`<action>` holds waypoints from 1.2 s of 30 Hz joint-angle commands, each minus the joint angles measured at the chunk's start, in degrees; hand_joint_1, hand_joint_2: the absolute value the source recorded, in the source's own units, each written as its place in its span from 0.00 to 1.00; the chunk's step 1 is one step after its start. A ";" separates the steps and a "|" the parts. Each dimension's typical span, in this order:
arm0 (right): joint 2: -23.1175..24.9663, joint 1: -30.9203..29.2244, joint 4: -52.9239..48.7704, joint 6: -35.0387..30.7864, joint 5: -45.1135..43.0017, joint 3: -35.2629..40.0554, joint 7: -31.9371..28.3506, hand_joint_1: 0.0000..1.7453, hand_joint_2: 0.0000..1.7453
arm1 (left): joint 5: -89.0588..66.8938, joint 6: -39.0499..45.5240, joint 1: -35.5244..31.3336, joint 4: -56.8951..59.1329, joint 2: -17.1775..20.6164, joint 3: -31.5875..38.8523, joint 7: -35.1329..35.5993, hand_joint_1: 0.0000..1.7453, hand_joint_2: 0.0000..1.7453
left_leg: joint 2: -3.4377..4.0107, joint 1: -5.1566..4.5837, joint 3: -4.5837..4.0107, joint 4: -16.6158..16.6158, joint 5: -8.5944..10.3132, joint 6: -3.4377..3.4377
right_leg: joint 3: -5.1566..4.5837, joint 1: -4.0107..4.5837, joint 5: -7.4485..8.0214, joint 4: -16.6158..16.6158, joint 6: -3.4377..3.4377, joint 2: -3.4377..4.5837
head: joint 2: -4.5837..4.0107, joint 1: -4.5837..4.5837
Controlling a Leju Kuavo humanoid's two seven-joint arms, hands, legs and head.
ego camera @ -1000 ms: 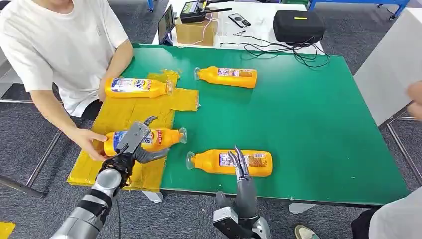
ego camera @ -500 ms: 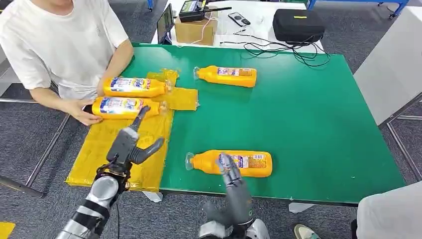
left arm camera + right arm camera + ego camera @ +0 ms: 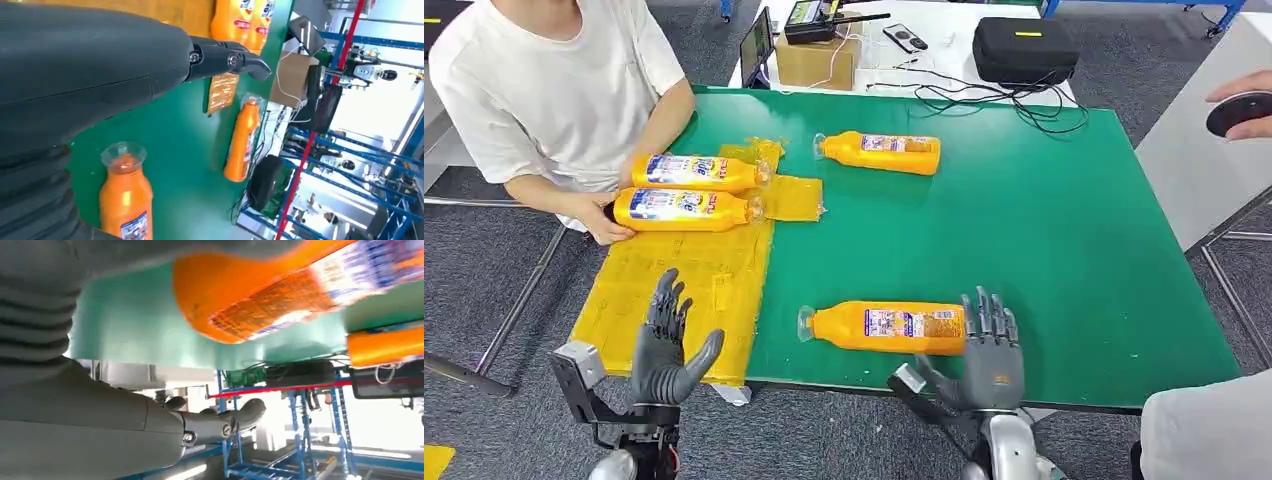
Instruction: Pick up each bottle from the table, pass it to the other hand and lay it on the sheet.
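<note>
Two orange bottles lie side by side on the yellow sheet (image 3: pixel 674 290) at its far end: one (image 3: pixel 696 172) farther, one (image 3: pixel 682 210) nearer, with a person's hand (image 3: pixel 604 222) at its base. A third orange bottle (image 3: pixel 886 327) (image 3: pixel 126 200) (image 3: pixel 260 290) lies near the green table's front edge, cap to the left. A fourth (image 3: pixel 879 152) (image 3: pixel 241 142) lies farther back. My left hand (image 3: pixel 664 345) is raised before the sheet's near edge, fingers spread, empty. My right hand (image 3: pixel 986 352) is open at the near bottle's base end, holding nothing.
The green table (image 3: pixel 1044 230) has bare room on its right half. A person in a white shirt (image 3: pixel 554 90) sits at the left. Behind stand a cardboard box (image 3: pixel 817 62), a black case (image 3: pixel 1024 48) and cables. Another person's hand (image 3: pixel 1242 105) is at the right edge.
My left hand moved away from a bottle on the sheet and drew back toward me. The person slid that bottle up beside the far one. My right hand moved to the near bottle's base.
</note>
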 commanded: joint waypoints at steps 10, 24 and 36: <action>-0.52 -23.13 32.83 3.13 1.84 9.28 2.50 0.00 1.00 | -1.41 2.18 -5.23 6.60 0.29 -3.97 3.60 0.00 1.00 | 0.25 0.07 0.23 -0.04 0.00 -0.03 | 0.17 0.08 0.03 0.02 -0.13 0.19 | 0.00 0.02; 3.43 -29.41 39.31 8.28 3.27 20.36 2.75 0.00 1.00 | -1.16 1.14 -8.27 7.75 0.62 -5.20 5.16 0.00 1.00 | 0.12 0.14 0.31 -0.02 0.03 -0.05 | 0.28 0.13 0.00 0.01 -0.14 0.03 | 0.00 0.02; 3.94 -32.42 43.90 33.55 -6.40 20.05 5.61 1.00 1.00 | -2.93 2.10 -6.87 1.52 0.14 -6.34 4.54 0.00 1.00 | 0.10 0.20 0.58 0.00 0.01 -0.12 | 0.49 0.20 -0.02 -0.04 -0.20 0.00 | 0.00 0.00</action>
